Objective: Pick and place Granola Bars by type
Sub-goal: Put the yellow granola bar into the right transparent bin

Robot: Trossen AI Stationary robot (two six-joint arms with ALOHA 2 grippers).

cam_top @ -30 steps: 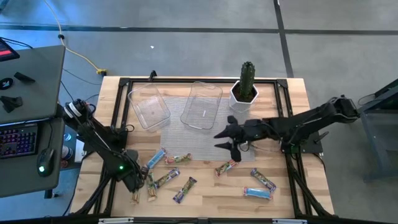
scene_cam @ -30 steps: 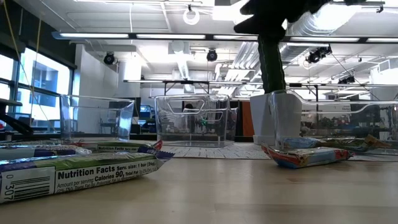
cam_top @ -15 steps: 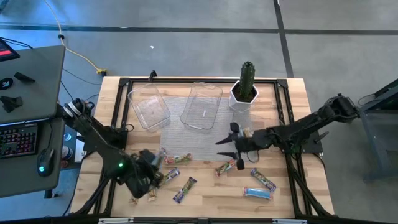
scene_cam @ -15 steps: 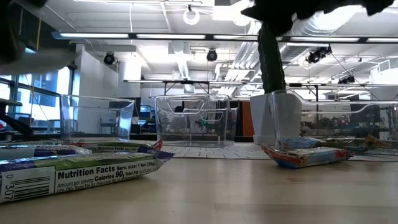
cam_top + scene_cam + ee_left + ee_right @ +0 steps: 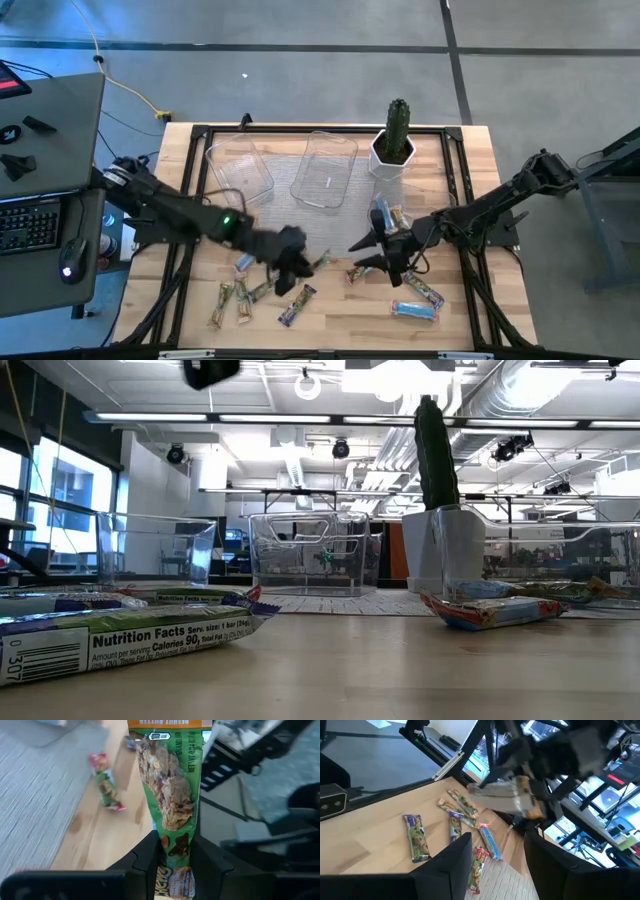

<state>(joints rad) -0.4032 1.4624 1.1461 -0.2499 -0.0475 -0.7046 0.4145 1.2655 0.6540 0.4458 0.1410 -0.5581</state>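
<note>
Looks like a robotics lab or open workshop hall. Bare grey concrete floor (image 5: 300, 60) with dark seams around a wooden bench (image 5: 330, 310) edged by a black metal frame (image 5: 300, 128). Exposed white ducts and pipes (image 5: 520, 400) overhead, with long strip lights (image 5: 200, 417) and hanging cameras (image 5: 341, 449). Big windows (image 5: 60, 500) at one side. Beside the bench, a desk with a lit keyboard (image 5: 28, 224), a mouse (image 5: 68, 269) and a yellow cable (image 5: 125, 85) across the floor.

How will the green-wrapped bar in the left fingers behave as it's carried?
The green-wrapped bar stands straight out from the left gripper without drooping, so it is probably fairly stiff. Pinched only at one end, it may swing. Its glossy wrapper could slip.
</note>
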